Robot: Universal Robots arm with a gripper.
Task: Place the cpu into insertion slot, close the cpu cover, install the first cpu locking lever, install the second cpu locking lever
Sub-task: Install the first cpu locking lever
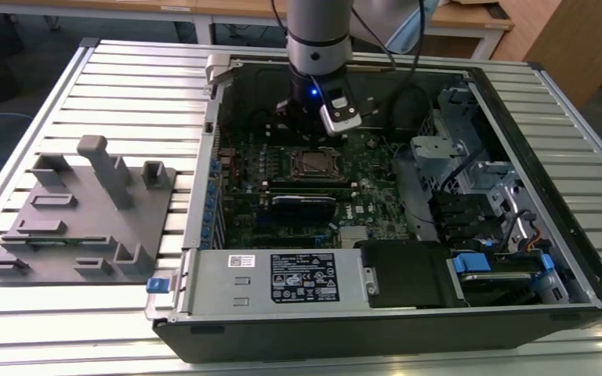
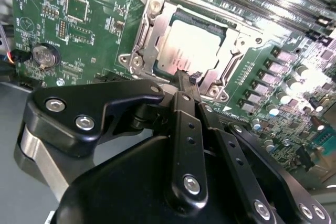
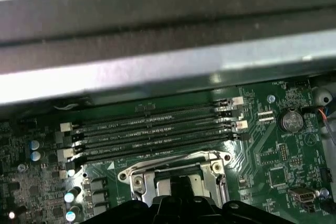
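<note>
We see the gripper (image 1: 316,143) hanging down inside the open computer case (image 1: 510,78), just above the insertion slot (image 1: 315,164) on the green motherboard (image 1: 385,196). In the second wrist view the two black fingers (image 2: 185,85) are pressed together with no gap between them, holding nothing, and their tips sit at the near edge of the socket. The cpu (image 2: 190,51) lies flat in the insertion slot (image 2: 157,35), its silvery top facing up. The cpu cover (image 2: 233,43), a thin silver frame, lies down around the chip, so its large cut-out shows the chip's metal top. We cannot tell from these pictures whether either locking lever is latched.

In the first wrist view the silver frame of the socket (image 3: 176,169) sits beside the row of long black memory slots (image 3: 152,129), and a round coin battery (image 3: 291,121) lies on the board well apart from the socket.

The case rests on a slatted metal table (image 1: 123,70). A grey fixture plate (image 1: 81,211) with upright blocks lies on the table near its edge at the exterior view's left, just beside the case.
</note>
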